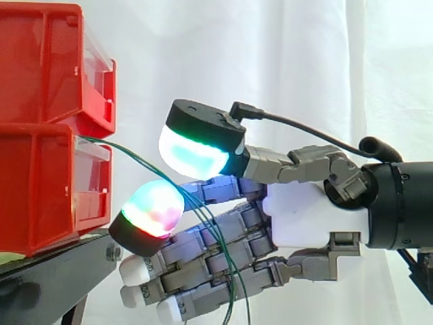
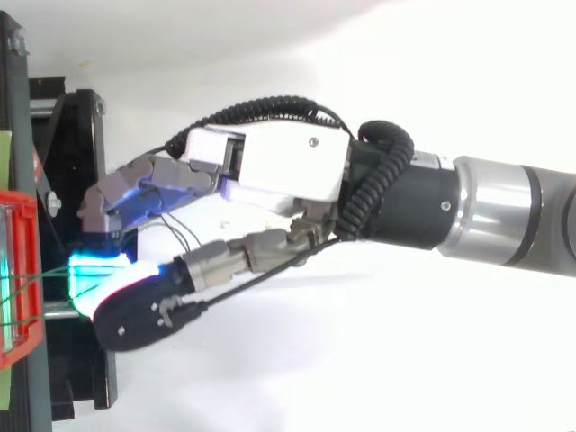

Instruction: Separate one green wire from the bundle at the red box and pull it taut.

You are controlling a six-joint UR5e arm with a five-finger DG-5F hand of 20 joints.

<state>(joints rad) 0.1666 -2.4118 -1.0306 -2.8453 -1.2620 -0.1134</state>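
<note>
Side view, L to R: two red bins (image 1: 40, 183) stacked on a black stand (image 1: 54, 261). Thin green wires (image 1: 125, 152) come out of the btm bin's front, go R & down, run across the robot hand (image 1: 304, 217) & drop past the btm edge. Robot hand is just R of the bins. Can't tell if it pinches a wire or is spread. Top view: robot hand reaches L to the bins; arm (image 2: 504, 216) comes from the R.
</note>
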